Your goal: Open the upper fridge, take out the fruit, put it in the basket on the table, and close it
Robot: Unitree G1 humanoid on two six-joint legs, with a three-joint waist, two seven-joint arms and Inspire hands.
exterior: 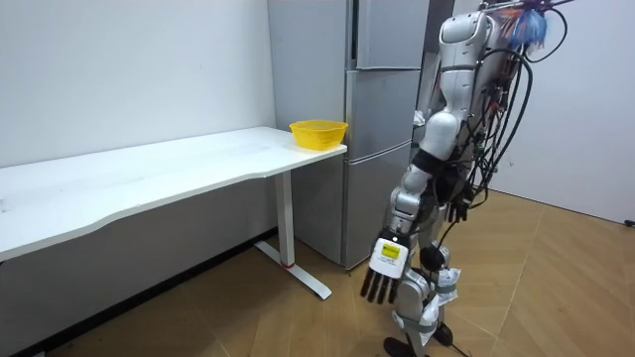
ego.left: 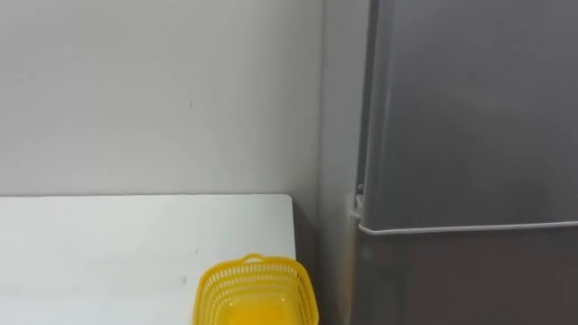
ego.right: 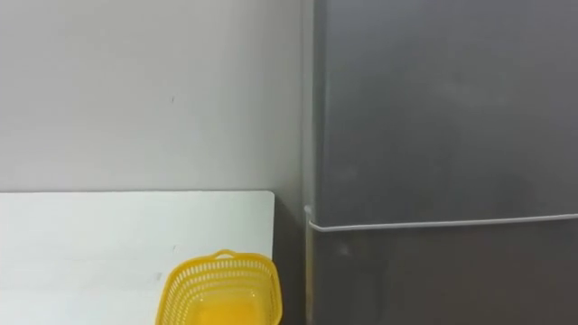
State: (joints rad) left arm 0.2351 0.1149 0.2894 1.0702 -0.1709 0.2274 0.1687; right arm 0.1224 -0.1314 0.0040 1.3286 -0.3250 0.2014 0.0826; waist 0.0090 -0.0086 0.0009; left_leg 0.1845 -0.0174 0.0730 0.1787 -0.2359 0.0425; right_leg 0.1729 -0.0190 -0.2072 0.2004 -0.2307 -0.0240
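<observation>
A tall grey fridge (ego.left: pixel 470 108) stands against the wall, right of a white table (ego.left: pixel 108 244). Its upper door (ego.right: pixel 442 108) is closed, and a seam separates it from the lower door (ego.left: pixel 470 280). In the room view I stand upright before the fridge (exterior: pixel 382 89), a step back from it. My left hand (exterior: pixel 382 273) hangs low beside my leg with straight fingers and holds nothing. My right hand (exterior: pixel 458 210) hangs at my hip, fingers relaxed and empty.
A yellow mesh basket (ego.left: pixel 257 289) sits on the table's corner nearest the fridge, also seen in the room view (exterior: pixel 318 132). The long table (exterior: pixel 149 174) runs along the wall to my left. Wooden floor (exterior: pixel 536 288) lies around me.
</observation>
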